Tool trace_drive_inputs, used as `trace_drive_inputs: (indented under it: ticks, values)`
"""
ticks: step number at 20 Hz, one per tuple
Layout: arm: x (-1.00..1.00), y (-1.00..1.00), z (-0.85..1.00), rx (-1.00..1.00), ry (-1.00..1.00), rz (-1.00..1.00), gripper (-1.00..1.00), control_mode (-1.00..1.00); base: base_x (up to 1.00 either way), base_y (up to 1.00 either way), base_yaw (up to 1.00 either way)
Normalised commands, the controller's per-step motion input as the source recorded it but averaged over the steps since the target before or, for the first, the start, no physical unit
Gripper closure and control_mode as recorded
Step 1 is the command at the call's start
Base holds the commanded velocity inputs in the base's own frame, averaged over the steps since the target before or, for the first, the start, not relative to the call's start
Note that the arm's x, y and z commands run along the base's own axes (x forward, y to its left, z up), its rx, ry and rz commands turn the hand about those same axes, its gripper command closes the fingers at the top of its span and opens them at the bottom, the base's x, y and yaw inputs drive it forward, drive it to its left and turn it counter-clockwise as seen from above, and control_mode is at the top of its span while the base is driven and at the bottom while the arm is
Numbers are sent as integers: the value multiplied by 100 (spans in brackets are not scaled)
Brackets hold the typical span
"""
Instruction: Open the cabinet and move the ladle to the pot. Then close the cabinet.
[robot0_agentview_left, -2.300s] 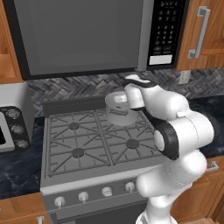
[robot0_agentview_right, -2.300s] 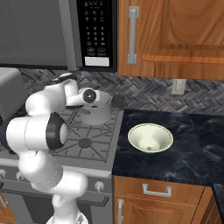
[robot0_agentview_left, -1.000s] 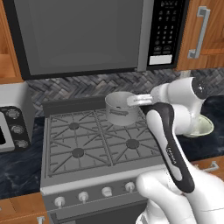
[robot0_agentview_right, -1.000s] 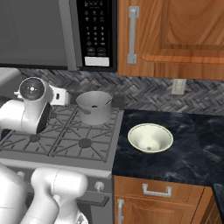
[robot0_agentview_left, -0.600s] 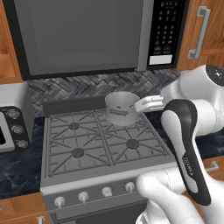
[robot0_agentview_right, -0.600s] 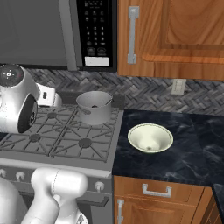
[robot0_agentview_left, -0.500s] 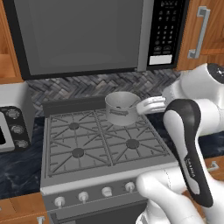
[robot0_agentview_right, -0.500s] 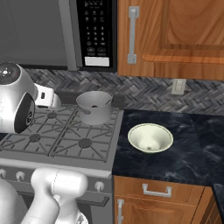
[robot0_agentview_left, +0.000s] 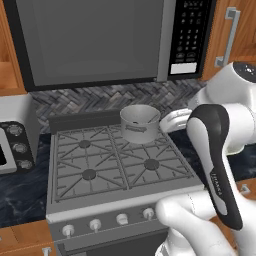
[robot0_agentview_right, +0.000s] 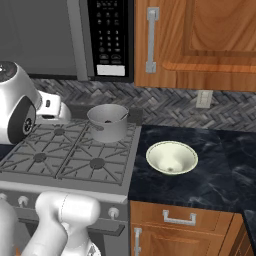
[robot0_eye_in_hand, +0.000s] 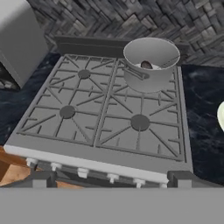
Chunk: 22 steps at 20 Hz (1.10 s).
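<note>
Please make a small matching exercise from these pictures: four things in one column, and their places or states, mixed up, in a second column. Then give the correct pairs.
Things:
1. pot
2. bowl
3. cabinet
4. microwave

Places or states:
A. above the stove
B. on the dark counter, right of the stove
C. on the stove's back right burner
D. door closed, vertical steel handle

Pairs: 1-C, 2-B, 3-D, 4-A
</note>
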Motion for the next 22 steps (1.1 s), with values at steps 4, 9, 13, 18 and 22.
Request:
trace_drive_inputs:
  ticks: [4,9,13,18,22]
  values:
    - [-1,-2,0,0,0,0,-100,-100,0,0,0]
    - [0,0,0,0,0,0,-100,100,-84,-14,0]
    - [0,0,0,0,0,0,-100,100,-100,35,0]
    - [0,0,0,0,0,0,-100,100,-43,99,-2]
    - [0,0,0,0,0,0,-100,100,4,99,-7]
